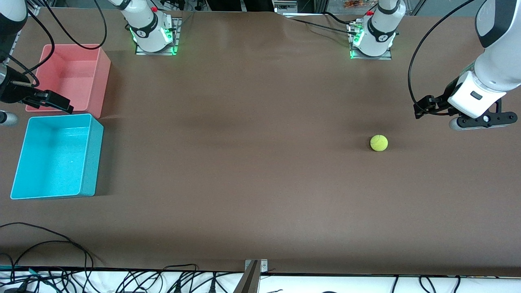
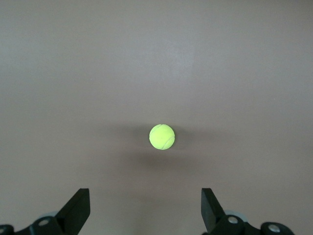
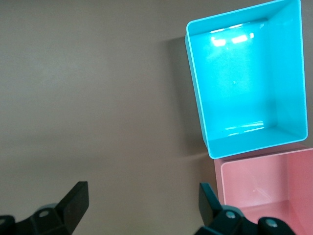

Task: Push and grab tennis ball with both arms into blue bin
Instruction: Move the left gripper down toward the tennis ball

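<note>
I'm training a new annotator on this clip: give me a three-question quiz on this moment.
1. True or false: the tennis ball already lies in the blue bin.
2. Which gripper has the ball centred in its wrist view? A) left gripper B) right gripper
3. Fill in: beside the blue bin, farther from the front camera, stands the ___ bin.

Key: 1 false, it lies on the table near the left arm's end; 2 A; 3 pink. Both grippers are open.

Worktop (image 1: 260,171): matt brown covering, smooth. Ball (image 1: 379,143): fuzzy yellow-green felt. Blue bin (image 1: 91,162), pink bin (image 1: 101,77): smooth plastic, slight gloss inside.
</note>
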Robot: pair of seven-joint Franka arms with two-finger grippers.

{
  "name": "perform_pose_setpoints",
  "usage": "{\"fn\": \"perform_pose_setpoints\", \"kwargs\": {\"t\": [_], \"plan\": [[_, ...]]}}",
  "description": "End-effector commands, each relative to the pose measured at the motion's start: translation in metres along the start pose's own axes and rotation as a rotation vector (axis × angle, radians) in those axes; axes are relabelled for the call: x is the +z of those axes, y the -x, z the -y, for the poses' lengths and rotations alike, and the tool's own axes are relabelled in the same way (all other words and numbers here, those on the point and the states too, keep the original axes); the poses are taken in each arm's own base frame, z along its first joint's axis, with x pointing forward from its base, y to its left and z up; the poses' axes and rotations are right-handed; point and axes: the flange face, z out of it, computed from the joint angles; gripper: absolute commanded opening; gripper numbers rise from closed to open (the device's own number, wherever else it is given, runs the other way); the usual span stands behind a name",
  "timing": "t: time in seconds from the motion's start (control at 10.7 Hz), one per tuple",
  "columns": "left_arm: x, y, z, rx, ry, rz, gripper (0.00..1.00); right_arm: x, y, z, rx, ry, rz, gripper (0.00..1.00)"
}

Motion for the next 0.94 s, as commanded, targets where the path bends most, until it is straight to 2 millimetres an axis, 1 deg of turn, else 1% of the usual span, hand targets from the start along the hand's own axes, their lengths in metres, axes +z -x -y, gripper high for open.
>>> {"fn": "perform_pose_setpoints", "kwargs": {"t": [0.0, 0.19, 0.28, 0.56, 0.66, 0.84], "plan": [[0.003, -0.002, -0.003, 0.005, 0.009, 0.017, 1.00, -0.005, -0.001, -0.001, 0.012, 0.007, -0.002, 1.00], [0.003, -0.003, 0.002, 0.000, 0.007, 0.017, 1.00, -0.004, -0.002, -0.001, 0.012, 0.007, -0.003, 1.00], [0.013, -0.008, 0.006, -0.006, 0.004, 0.034, 1.00, -0.004, -0.002, -0.002, 0.014, 0.007, -0.003, 1.00], [0.025, -0.014, 0.013, 0.002, 0.003, 0.021, 1.00, -0.003, -0.003, 0.000, 0.009, 0.011, -0.004, 1.00], [0.029, -0.017, 0.019, -0.010, 0.006, 0.009, 1.00, -0.003, -0.003, -0.002, 0.010, 0.015, -0.004, 1.00], [0.054, -0.017, 0.028, -0.026, 0.012, -0.017, 1.00, -0.004, -0.005, -0.006, 0.018, 0.016, -0.017, 1.00]]}}
